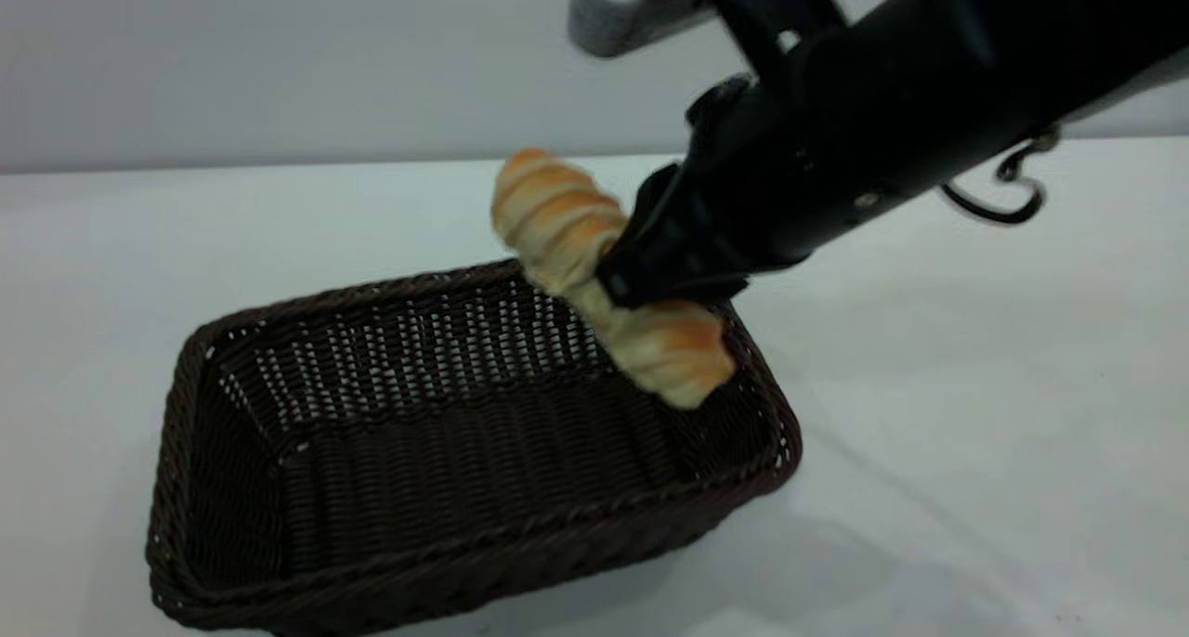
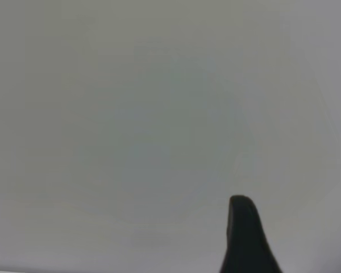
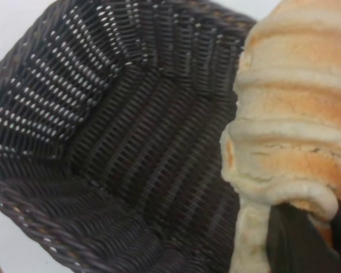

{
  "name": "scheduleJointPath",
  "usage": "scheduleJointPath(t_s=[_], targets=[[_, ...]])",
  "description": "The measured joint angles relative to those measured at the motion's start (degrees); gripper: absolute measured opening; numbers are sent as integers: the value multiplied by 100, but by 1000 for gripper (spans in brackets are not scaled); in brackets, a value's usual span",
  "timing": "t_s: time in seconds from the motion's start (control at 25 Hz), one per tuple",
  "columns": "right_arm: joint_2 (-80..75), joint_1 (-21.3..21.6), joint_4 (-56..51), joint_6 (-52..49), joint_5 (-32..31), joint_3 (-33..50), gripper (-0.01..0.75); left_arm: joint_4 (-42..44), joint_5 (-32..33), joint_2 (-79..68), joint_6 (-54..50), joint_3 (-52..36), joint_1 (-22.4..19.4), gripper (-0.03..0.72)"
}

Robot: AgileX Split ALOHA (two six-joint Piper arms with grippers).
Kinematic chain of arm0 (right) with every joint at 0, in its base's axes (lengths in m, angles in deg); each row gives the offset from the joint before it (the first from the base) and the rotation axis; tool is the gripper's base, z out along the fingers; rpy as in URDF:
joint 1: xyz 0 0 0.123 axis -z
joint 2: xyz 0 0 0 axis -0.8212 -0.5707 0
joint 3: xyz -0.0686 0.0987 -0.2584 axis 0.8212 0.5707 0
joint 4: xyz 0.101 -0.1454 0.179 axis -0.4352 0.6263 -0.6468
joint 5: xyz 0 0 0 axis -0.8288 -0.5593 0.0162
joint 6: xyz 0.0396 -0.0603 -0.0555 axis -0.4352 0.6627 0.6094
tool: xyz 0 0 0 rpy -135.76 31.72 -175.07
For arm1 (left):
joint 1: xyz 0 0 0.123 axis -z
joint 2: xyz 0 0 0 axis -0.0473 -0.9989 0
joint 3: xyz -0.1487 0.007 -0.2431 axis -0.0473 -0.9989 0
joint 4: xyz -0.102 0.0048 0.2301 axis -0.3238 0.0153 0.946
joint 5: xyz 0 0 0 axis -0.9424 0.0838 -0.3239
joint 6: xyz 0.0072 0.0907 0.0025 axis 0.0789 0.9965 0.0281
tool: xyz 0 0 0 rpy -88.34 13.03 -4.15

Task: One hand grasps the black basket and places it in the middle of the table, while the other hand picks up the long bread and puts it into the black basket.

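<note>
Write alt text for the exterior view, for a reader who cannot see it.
The right gripper holds the long bread tilted above the far right corner of the black basket. The empty basket sits on the white table.

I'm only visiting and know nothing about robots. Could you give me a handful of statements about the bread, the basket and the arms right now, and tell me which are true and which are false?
1. The right gripper is clamped on the long bread. True.
2. The bread lies flat on the floor of the black basket. False: it is held tilted in the air over the basket's right end.
3. The basket already holds other food. False: its inside is bare weave.
4. The basket stands on the white table. True.
5. The left gripper is holding the basket's rim. False: its wrist view shows only one dark finger over a plain pale surface, and nothing is gripping the basket.
</note>
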Motion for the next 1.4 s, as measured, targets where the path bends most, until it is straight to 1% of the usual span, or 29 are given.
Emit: scheduleJointPath(t_s=[0.32, 0.44, 0.52, 0.68, 0.76, 0.84, 0.92, 1.0, 1.16, 1.28, 1.36, 1.4], targets=[[-717, 0, -5, -4, -223, -474, 51, 0, 0, 0, 0, 0, 0, 509], [-832, 0, -5, 40, -268, -628, 98, 0, 0, 0, 0, 0, 0, 509], [-890, 0, -5, 103, -343, -746, 176, 0, 0, 0, 0, 0, 0, 509], [-903, 0, -5, 148, -418, -850, 377, 0, 0, 0, 0, 0, 0, 509], [-903, 0, -5, 148, -418, -850, 458, 0, 0, 0, 0, 0, 0, 509], [-908, 0, -5, 148, -418, -850, 513, 0, 0, 0, 0, 0, 0, 509], [-862, 0, 8, 148, -413, -850, 532, 0, 0, 0, 0, 0, 0, 509], [-708, 0, 88, 134, -385, -850, 534, 0, 12, 0, 58, 0, 0, 509], [178, 0, 865, -459, -162, -850, 515, 0, 199, 0, 296, 0, 0, 509], [1019, 0, 2086, -1497, -105, -850, 494, 0, 501, 0, 478, 0, 0, 509], [1677, 0, 3075, -2484, -287, -850, 487, 0, 763, 0, 601, 0, 0, 509], [1994, 0, 3705, -3229, -489, -850, 483, -7, 912, 0, 662, 0, 0, 509]])
